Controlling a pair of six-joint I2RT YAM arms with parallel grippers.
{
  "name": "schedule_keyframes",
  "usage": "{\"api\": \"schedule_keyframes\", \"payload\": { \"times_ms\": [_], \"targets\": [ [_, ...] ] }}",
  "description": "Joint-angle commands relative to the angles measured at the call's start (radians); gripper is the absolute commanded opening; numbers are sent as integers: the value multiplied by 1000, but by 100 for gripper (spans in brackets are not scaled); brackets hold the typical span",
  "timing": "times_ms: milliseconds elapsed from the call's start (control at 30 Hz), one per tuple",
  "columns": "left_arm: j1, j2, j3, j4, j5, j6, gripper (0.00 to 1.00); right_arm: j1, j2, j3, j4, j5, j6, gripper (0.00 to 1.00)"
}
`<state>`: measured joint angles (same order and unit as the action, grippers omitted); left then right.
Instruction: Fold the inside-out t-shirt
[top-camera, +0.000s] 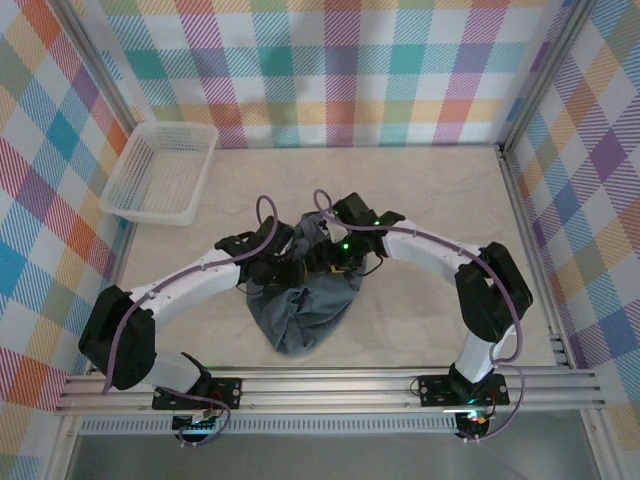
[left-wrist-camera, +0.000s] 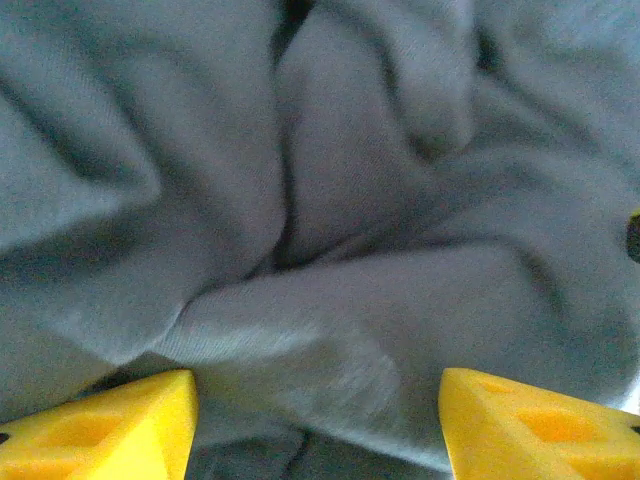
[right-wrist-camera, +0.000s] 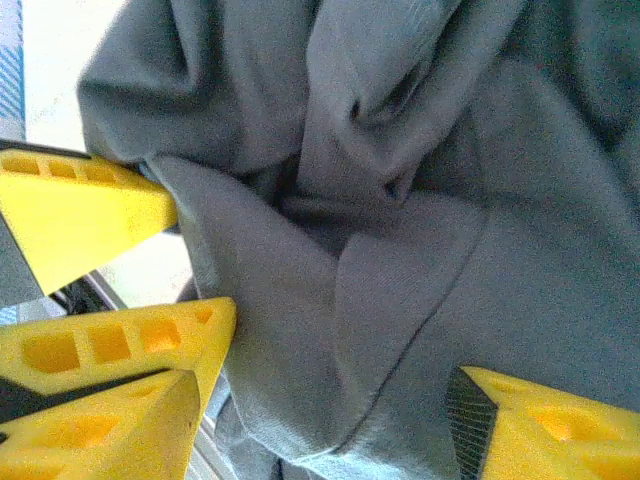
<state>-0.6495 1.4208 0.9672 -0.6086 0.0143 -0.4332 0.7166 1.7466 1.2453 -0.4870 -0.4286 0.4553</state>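
Observation:
The slate blue-grey t-shirt (top-camera: 300, 305) lies bunched in a wrinkled heap at the table's middle. Both grippers hover over its middle. My left gripper (top-camera: 283, 266) is open, its yellow fingers (left-wrist-camera: 100, 430) set wide apart with a thick fold of t-shirt (left-wrist-camera: 330, 330) below them. My right gripper (top-camera: 340, 262) is open too; its fingers (right-wrist-camera: 545, 430) are above a creased flap of the t-shirt (right-wrist-camera: 400, 280). The left gripper's yellow fingers (right-wrist-camera: 80, 215) show at the left of the right wrist view, against the cloth's edge. The white tag is hidden.
A white plastic basket (top-camera: 160, 172) sits at the back left of the beige table (top-camera: 440, 190). Checked walls and metal frame posts enclose the table. An aluminium rail (top-camera: 330, 385) runs along the near edge.

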Motion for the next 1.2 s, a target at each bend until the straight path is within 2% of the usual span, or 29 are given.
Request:
{"api": "schedule_keyframes", "payload": {
  "times_ms": [0, 67, 133, 233, 300, 333, 400, 433, 467, 500, 533, 567, 600, 667, 733, 800, 867, 900, 933, 1000, 1167],
  "targets": [
    [-19, -83, -31, 24, 21, 20, 63, 36, -7, -13, -20, -46, -43, 69],
    [-43, -156, -72, 36, 5, 47, 62, 52, 14, -18, -30, 31, -82, 66],
    [-52, -212, -127, 79, 45, 87, 62, 57, 47, 6, -60, 86, -94, 46],
    [-60, -225, -181, 118, 116, 124, 65, 57, 48, 8, -15, 68, -76, 14],
    [-63, -189, -204, 138, 130, 128, 71, 56, 35, 10, 7, 56, -67, 2],
    [-62, -158, -208, 139, 113, 123, 74, 57, 27, 14, 9, 60, -69, 0],
    [-64, -105, -205, 135, 66, 106, 75, 54, 6, 22, -1, 87, -69, 0],
    [-64, -94, -200, 136, 45, 96, 71, 51, -12, 22, -6, 113, -66, 0],
    [-64, -100, -200, 139, 18, 82, 60, 43, -29, 22, -12, 139, -58, 0],
    [-63, -125, -200, 140, -21, 66, 39, 25, -54, 14, -18, 168, -44, 0],
    [-62, -165, -206, 135, -68, 42, 3, -1, -87, 0, -18, 193, -27, 0],
    [-58, -211, -214, 129, -110, 26, 0, -32, -119, -23, -13, 209, -11, 0],
    [-42, -273, -231, 129, -136, 6, 0, -76, -157, -60, 0, 218, 11, 0],
    [14, -387, -260, 135, -113, -28, 0, -160, -218, -137, 25, 228, 40, 0],
    [92, -476, -285, 162, -15, -54, 0, -201, -247, -196, 13, 264, -17, 0],
    [134, -520, -294, 195, 61, -64, 0, -197, -241, -238, -10, 291, -73, 1],
    [137, -532, -291, 220, 102, -43, 0, -190, -226, -244, -36, 233, -106, 10],
    [137, -530, -291, 229, 114, -34, 0, -176, -225, -232, -52, 221, -127, 20],
    [137, -526, -292, 233, 123, -24, 0, -154, -232, -212, -71, 239, -149, 31],
    [137, -516, -297, 237, 126, -21, 0, -116, -250, -160, -94, 300, -203, 44],
    [137, -482, -268, 257, 168, -21, 0, 32, -274, -82, 5, 322, -431, 62]
  ]
}}
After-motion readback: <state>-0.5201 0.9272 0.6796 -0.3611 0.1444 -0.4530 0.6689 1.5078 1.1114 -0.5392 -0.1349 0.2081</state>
